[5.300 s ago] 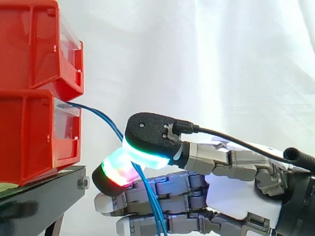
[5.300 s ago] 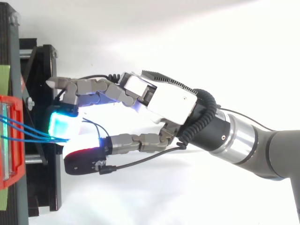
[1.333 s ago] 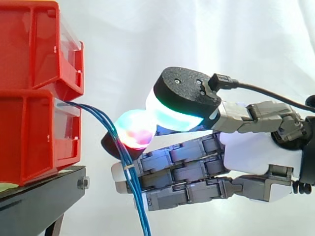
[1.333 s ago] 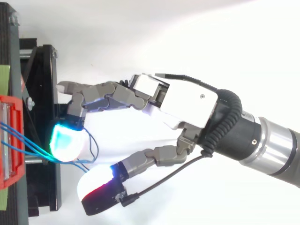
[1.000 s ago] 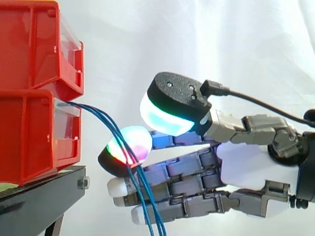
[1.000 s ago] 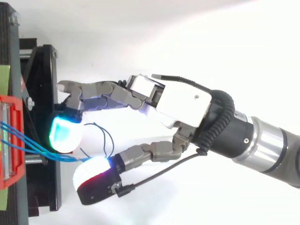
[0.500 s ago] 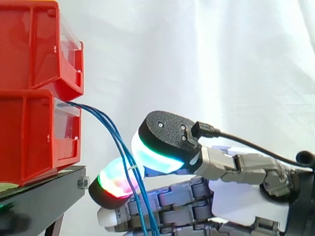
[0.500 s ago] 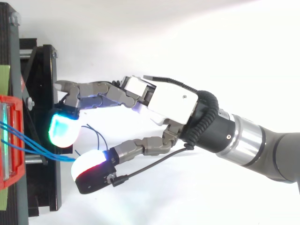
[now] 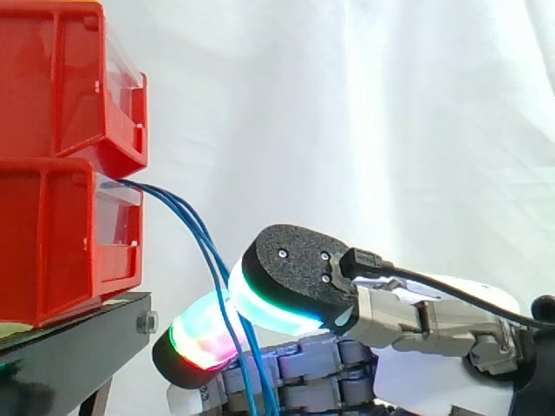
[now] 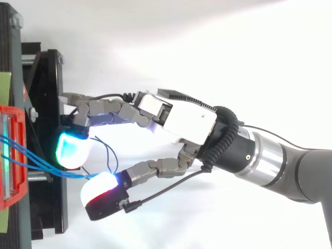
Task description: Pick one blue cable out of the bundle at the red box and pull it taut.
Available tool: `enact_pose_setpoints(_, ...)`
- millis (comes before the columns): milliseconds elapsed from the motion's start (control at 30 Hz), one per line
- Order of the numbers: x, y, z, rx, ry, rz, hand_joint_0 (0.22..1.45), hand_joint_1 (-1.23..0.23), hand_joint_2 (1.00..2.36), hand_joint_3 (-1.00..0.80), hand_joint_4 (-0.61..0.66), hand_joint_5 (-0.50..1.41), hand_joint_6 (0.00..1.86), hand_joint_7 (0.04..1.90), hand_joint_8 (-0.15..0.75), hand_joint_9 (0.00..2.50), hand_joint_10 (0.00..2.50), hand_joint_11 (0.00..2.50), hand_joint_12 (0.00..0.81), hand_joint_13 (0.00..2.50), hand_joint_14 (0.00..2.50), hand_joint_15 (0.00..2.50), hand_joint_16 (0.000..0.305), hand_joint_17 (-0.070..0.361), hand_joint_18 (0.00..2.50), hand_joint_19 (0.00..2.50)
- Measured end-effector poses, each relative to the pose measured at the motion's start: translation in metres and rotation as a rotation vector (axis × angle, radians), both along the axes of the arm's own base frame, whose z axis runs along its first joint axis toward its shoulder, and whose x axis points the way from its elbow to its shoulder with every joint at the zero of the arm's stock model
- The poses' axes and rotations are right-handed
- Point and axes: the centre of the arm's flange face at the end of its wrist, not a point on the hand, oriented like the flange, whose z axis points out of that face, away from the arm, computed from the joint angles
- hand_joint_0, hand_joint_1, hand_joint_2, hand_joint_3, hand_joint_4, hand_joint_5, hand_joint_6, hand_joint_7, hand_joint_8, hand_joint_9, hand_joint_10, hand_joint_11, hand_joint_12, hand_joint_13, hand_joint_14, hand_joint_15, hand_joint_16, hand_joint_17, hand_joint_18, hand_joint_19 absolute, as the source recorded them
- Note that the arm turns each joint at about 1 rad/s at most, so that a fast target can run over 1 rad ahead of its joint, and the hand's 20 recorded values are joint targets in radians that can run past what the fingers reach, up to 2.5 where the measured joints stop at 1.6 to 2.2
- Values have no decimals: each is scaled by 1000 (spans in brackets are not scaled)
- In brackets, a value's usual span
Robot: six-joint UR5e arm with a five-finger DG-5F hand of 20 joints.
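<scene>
Several blue cables point(image 9: 201, 234) come out of the front of the lower red bin point(image 9: 52, 243), which stands just ahead of the fingertips. From there we see them hang in a loose curve down toward the hand point(image 9: 299, 269).

In the side view the cables run down between the finger pad point(image 9: 199, 342) that glows green and red and the thumb pad point(image 9: 264, 303) above it. Then they go on in front of the grey fingers below.

In the top view we see the hand point(image 10: 189, 122) reaching toward the bin point(image 10: 13, 155) with its fingers only a little bent. The cyan finger pad point(image 10: 71, 149) and the white and red thumb pad point(image 10: 98, 188) are apart. The cables point(image 10: 31, 158) lie in the gap between them, close to both. So we judge that the hand is not closed and that it grips nothing.

One more red bin point(image 9: 61, 78) is stacked on the lower one. Both rest on a black stand point(image 9: 69, 347) beside the fingertips. Behind the hand hangs a white curtain point(image 9: 390, 113).
</scene>
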Motion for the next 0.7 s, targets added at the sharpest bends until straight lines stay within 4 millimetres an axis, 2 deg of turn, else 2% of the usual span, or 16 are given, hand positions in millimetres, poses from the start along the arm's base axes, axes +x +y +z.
enact_pose_setpoints(700,1,12,2,-84,2,-7,539,-686,1001,-500,301,-105,503,1183,348,727,18,565,414,335,3,68,52,116,315,127)
